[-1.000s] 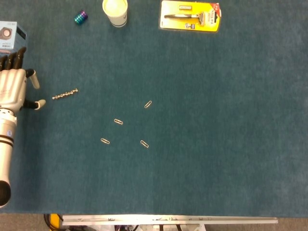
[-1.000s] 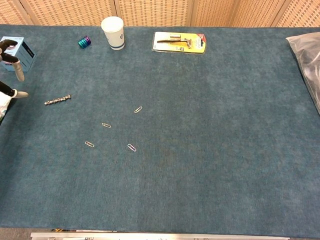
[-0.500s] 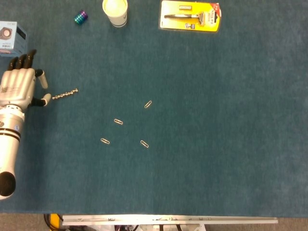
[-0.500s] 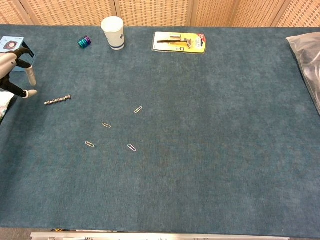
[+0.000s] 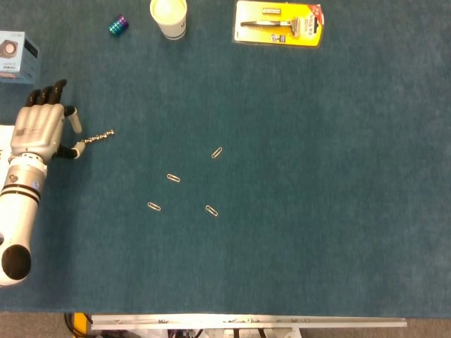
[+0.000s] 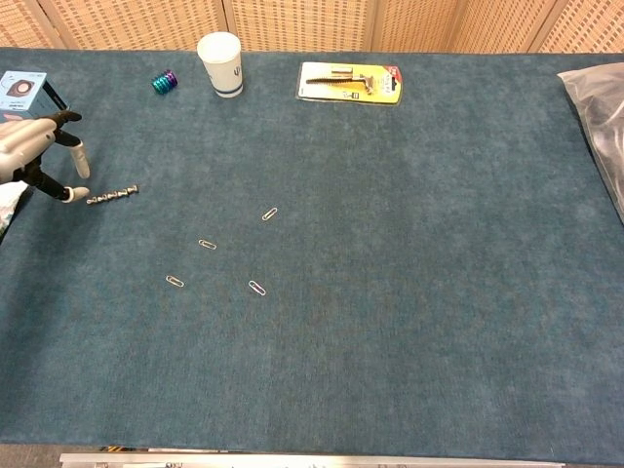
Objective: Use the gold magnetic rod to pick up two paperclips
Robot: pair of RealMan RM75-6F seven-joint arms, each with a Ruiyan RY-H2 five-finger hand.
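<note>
Gold magnetic rod (image 5: 96,136) lies flat on the worktop (image 5: 317,176), up-left of the four paperclips (image 5: 173,177), none picked up. Left hand (image 5: 41,132) at the rod's left end, fingers spread, thumb tip about touching it; not yet gripped. Right hand out of view.

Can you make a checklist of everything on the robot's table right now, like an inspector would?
Surface: blue-green carpeted table, flat.
Job's things: magnetic rod lies at the left; four paperclips lie loose mid-table, none on the rod.
Clutter: paper cup, small purple-green ring stack, yellow packaged tool, small box, clear plastic bag at the right edge.
Hands: left hand at the rod's end, fingers apart, not gripping it yet; right hand not in view.
Cables: black ones below the table's front edge, at left.
Surroundings: woven wall panels behind.
</note>
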